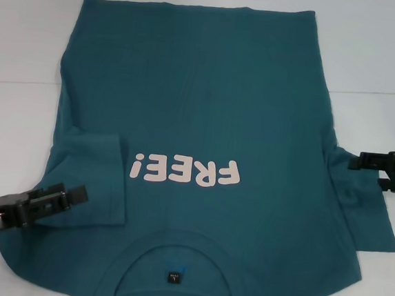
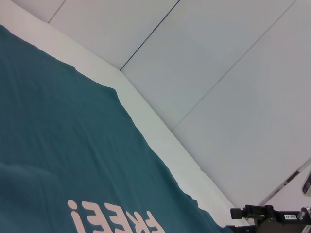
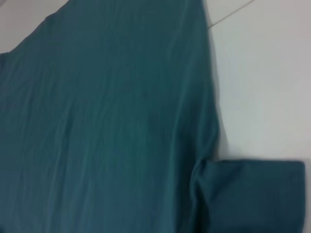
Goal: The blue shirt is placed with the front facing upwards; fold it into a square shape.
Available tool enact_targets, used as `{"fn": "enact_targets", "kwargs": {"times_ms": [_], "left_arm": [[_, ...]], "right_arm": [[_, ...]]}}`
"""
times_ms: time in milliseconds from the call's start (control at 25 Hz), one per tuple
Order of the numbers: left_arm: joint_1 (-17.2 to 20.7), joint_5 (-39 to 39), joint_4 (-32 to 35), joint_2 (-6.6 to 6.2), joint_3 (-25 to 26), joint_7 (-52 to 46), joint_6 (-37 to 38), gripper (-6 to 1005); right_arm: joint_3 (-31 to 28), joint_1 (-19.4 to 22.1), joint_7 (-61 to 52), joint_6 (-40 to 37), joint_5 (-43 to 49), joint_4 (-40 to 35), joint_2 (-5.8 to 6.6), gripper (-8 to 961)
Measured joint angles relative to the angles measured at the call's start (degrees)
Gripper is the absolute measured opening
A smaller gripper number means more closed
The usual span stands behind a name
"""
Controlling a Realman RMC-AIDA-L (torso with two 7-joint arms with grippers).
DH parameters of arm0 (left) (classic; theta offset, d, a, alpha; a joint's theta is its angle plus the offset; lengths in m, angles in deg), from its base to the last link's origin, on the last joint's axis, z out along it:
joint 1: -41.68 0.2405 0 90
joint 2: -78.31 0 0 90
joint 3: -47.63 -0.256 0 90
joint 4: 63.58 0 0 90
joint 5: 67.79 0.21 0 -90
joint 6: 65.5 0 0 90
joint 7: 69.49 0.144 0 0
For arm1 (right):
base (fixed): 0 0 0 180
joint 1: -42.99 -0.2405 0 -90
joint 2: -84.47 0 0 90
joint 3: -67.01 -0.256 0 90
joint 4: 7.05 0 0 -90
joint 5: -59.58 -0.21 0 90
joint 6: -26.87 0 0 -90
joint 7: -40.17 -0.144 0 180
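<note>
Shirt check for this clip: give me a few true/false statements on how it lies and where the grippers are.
1. The shirt lies front up, "FREE!" lettering showing. True.
2. The collar is at the far edge of the table. False: it is at the near edge, by the robot.
3. The sleeve on the robot's left is folded in over the body. True.
4. The right gripper is over the lettering. False: it is at the shirt's right edge.
5. The left gripper is by the folded sleeve. True.
</note>
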Motion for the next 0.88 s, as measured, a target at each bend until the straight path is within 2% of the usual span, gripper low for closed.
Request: {"fn": "enact_targets", "kwargs": {"times_ms": [200,480,880], "left_arm": [[-0.06,0.01,-0.02,0.0,0.0,-0.08,-0.32,950],[-0.11,-0.02,-0.02,0.0,0.0,-0.13,-0.41,949],[-0.16,-0.4,-0.53,0.0,-0.02,-0.17,-1.26,950]], "right_arm": [[0.0,0.49,-0.41,-0.75,0.0,-0.34,0.51,876],[0.24,0.5,-0.42,-0.94,0.27,-0.38,0.58,872],[0.11,-0.1,0.08,-0.79,0.46,-0.17,-0.14,866]]}}
